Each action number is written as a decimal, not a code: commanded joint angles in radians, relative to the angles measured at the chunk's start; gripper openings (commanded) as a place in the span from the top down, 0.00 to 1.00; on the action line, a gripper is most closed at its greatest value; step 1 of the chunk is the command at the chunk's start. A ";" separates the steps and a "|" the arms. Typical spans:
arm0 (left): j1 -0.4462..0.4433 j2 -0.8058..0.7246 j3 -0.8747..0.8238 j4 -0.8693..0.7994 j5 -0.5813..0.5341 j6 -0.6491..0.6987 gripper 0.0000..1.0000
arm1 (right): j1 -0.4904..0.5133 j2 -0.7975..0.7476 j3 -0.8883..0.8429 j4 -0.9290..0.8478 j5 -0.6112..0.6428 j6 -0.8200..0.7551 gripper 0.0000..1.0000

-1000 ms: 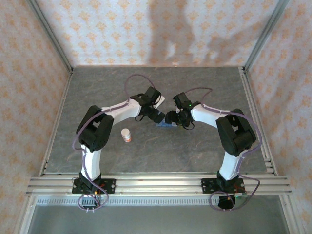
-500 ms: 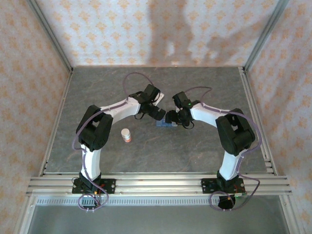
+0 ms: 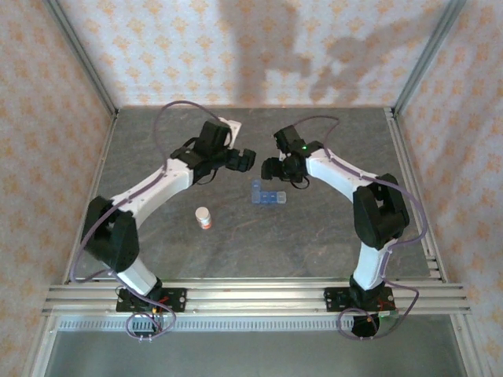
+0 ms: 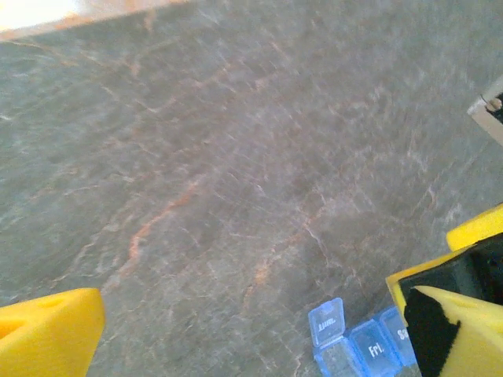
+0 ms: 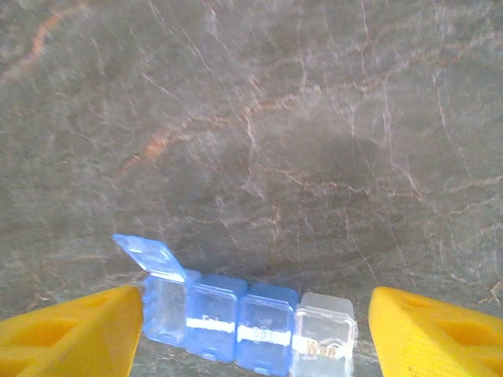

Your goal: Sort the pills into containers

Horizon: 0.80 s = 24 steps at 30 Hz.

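Top external view: the grey marbled bench [image 3: 330,243] is nearly bare. The left arm [image 3: 149,188] and the right arm [image 3: 346,177] both reach toward the middle, their heads close together just behind the work.

On to the left fingers [image 4: 47,330]: spread as wide as they go, nothing between them, hanging over open bench with the strip at the lower edge of their wrist view. The right fingers [image 5: 71,330] are parted too and carry nothing. From their own camera the strip lies on the bench between them, and from above they sit a little behind it, not touching.

Now the containers [image 3: 267,195], the translucent blue strip lying flat near the centre of the bench, in front of both heads. The white bottle [image 3: 203,217] with its orange band stands upright off to the left, well apart from the strip, and neither arm is near it.

Smaller now, to the lids. The end lid [image 5: 149,253] is flipped up and the other three look shut, the far one paler than the rest.

And the pills? I can't spot one loose on the bench or in any fingers, and I can't tell whether the open compartment holds any. My read is early going: one compartment opened, and the sorting itself looks yet to be done.
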 commanded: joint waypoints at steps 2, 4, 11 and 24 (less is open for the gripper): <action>0.056 -0.159 -0.142 0.071 -0.021 -0.093 0.00 | 0.016 -0.053 0.044 -0.072 0.034 -0.008 0.19; 0.083 -0.232 -0.209 0.094 -0.025 -0.118 0.00 | 0.046 -0.061 0.054 -0.079 0.075 -0.009 0.13; 0.205 -0.453 -0.380 0.084 -0.029 -0.189 0.00 | 0.225 0.006 0.182 -0.167 0.290 -0.040 0.00; 0.523 -0.668 -0.572 0.077 0.031 -0.508 0.00 | 0.457 0.182 0.473 -0.227 0.208 -0.046 0.02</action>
